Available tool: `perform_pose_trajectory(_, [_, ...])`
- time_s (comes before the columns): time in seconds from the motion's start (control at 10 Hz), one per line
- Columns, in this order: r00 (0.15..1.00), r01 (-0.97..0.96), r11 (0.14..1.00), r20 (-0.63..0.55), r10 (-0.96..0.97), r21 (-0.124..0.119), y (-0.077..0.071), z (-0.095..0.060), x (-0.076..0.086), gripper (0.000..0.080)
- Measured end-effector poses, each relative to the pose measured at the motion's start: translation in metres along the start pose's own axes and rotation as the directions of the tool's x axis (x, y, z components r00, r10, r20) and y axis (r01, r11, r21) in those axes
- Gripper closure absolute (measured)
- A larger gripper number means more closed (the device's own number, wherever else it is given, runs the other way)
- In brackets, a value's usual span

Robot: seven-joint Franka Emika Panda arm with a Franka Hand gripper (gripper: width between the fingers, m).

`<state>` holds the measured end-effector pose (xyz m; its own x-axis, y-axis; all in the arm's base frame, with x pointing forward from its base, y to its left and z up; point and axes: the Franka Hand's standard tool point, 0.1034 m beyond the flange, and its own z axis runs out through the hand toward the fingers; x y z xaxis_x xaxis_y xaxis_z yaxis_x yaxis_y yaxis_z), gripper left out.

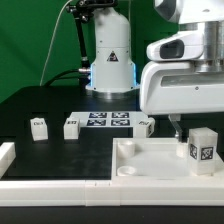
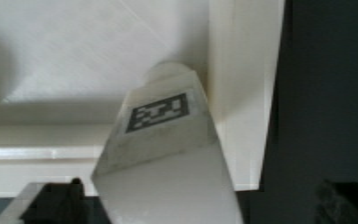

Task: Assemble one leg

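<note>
I see the leg (image 1: 203, 146) standing on the big white panel (image 1: 150, 158), near the panel's corner at the exterior view's right. My gripper (image 1: 178, 124) hangs just beside the leg. In the wrist view the leg (image 2: 163, 140) pokes up between the dark jaws. The jaws are open and do not pinch it. Three more small blocks sit on the black counter (image 1: 60, 150), behind the panel.

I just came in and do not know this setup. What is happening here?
A Franka arm holds its gripper above a large white square panel. A small white tagged leg block stands on that panel; the fingers do not grip it. Three more such blocks wait beside the marker board on the black table.
</note>
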<state>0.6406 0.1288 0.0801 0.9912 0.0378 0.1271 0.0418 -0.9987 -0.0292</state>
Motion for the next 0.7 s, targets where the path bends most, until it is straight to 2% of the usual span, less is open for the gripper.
perform_pose_trajectory(0.1, [1.0,0.011,1.0,-0.016,-0.011,0.003,0.0075,0.003,-0.0017,0.015])
perform_pose_trajectory(0.2, [1.0,0.002,1.0,-0.013,-0.002,0.003,0.0068,0.0029,-0.0017,0.018])
perform_pose_trajectory(0.3, [1.0,0.003,1.0,-0.014,-0.003,0.003,0.0063,0.003,-0.0018,0.0371])
perform_pose_trajectory(0.4, [1.0,0.002,1.0,-0.013,-0.002,0.003,0.0068,0.0033,-0.0019,0.0371])
perform_pose_trajectory(0.5, [1.0,0.0,1.0,-0.013,0.0,0.003,0.0067,0.0035,-0.002,0.0507])
perform_pose_trajectory(0.7, [0.999,-0.042,0.999,-0.013,0.042,0.004,0.0071,0.0035,-0.002,0.0509])
